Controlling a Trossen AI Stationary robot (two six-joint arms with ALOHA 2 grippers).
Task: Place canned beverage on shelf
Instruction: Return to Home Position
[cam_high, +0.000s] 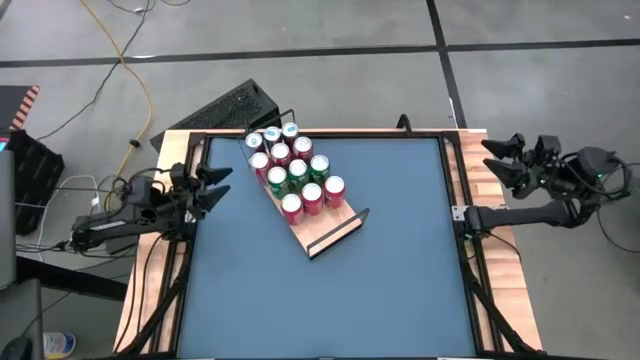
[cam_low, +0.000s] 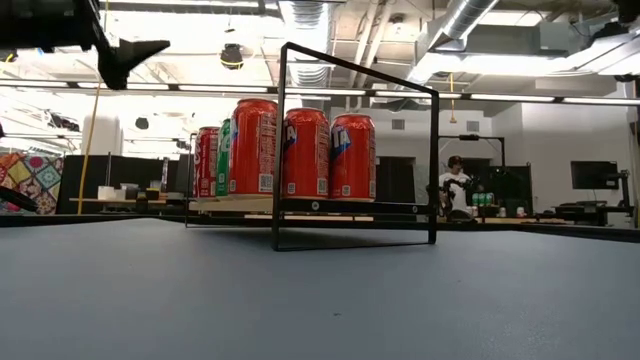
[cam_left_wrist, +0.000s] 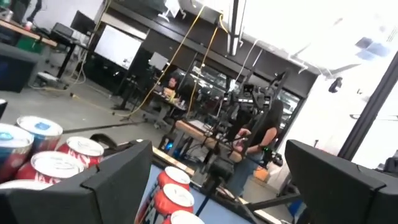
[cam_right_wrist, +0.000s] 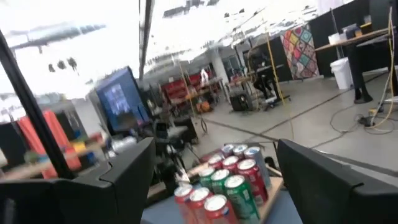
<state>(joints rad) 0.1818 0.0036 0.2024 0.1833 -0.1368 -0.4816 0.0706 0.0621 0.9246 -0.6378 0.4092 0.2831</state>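
Observation:
The shelf (cam_high: 335, 230), a light-wood board with thin black end rails, lies slanted on the blue table toward its far middle. Several red, green and blue-topped cans (cam_high: 295, 172) stand upright on it in rows, resting on their bases; they also show in the low view (cam_low: 285, 148). My left gripper (cam_high: 218, 187) is open and empty at the table's left edge, raised above it. My right gripper (cam_high: 497, 162) is open and empty beyond the table's right edge. The cans also show in the left wrist view (cam_left_wrist: 53, 158) and in the right wrist view (cam_right_wrist: 221, 180).
Black frame rails (cam_high: 455, 215) run along the table's left, right and far edges. The near half of the blue table surface (cam_high: 330, 300) holds nothing. A person (cam_low: 455, 185) sits far off in the room behind the table.

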